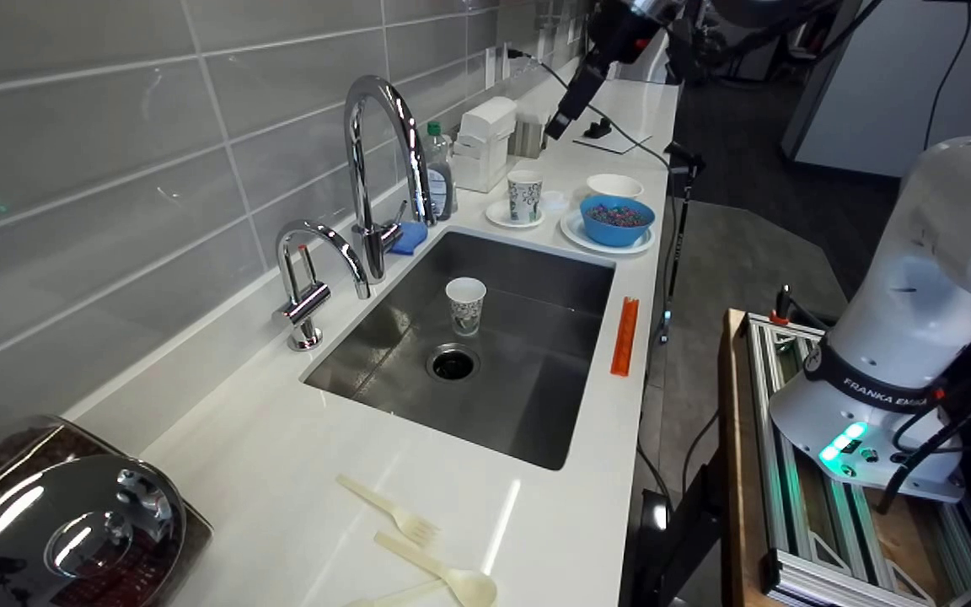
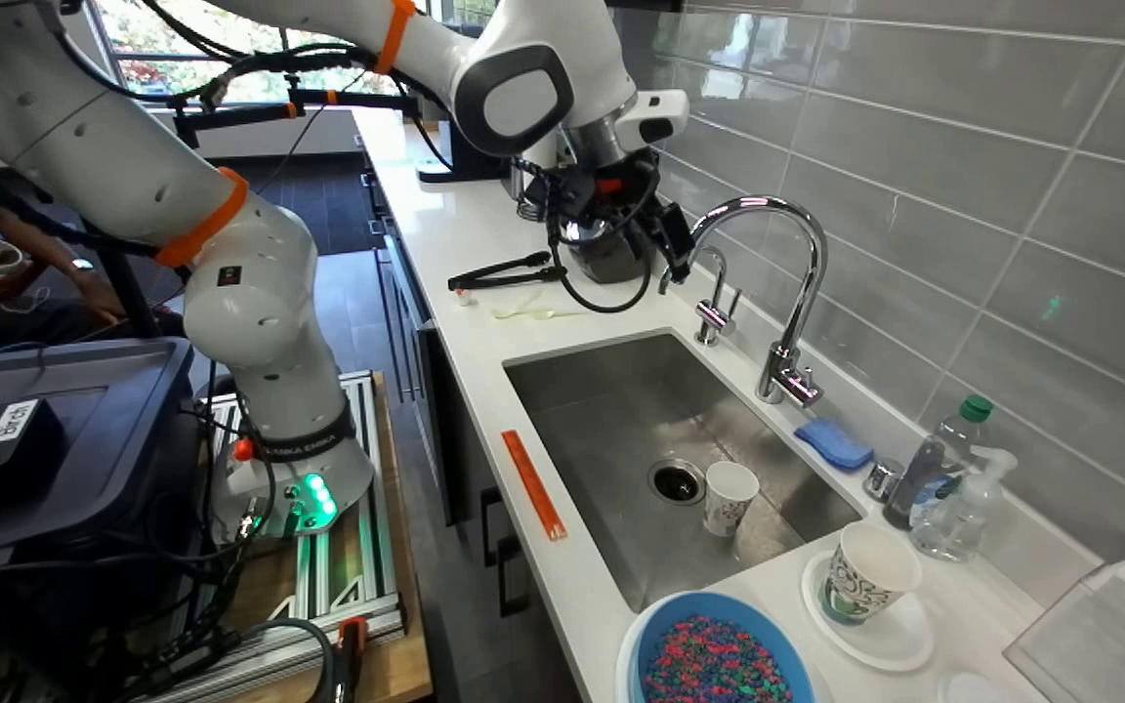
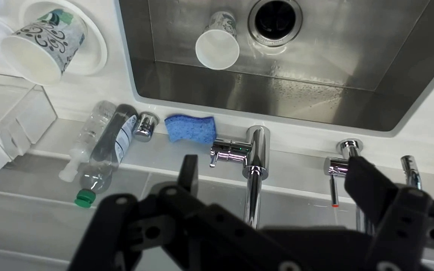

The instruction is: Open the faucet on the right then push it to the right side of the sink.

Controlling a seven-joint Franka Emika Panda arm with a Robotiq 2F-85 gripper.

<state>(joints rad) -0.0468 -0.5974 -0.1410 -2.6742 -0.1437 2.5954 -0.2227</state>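
Note:
The tall chrome faucet [image 1: 372,253] stands behind the sink [image 1: 528,388] with its spout arched. It also shows in an exterior view [image 2: 812,264] and the wrist view [image 3: 259,150], with its side lever [image 3: 214,158]. The smaller chrome faucet [image 1: 307,305] has a red-tipped lever and shows in the wrist view [image 3: 337,165]. My gripper [image 3: 276,175] is open, with fingers wide apart and nothing gripped. The tall faucet's tube appears beyond the gap, and the gripper hides its upper part. In both exterior views the gripper [image 1: 557,125] [image 2: 677,252] is raised, apart from the counter.
A paper cup [image 3: 219,41] stands in the sink. A blue sponge [image 3: 190,128] and soap bottles [image 3: 107,139] are beside the tall faucet. A blue bowl [image 1: 616,223], an orange strip [image 1: 624,337] and a lidded jar [image 1: 72,531] sit on the counter.

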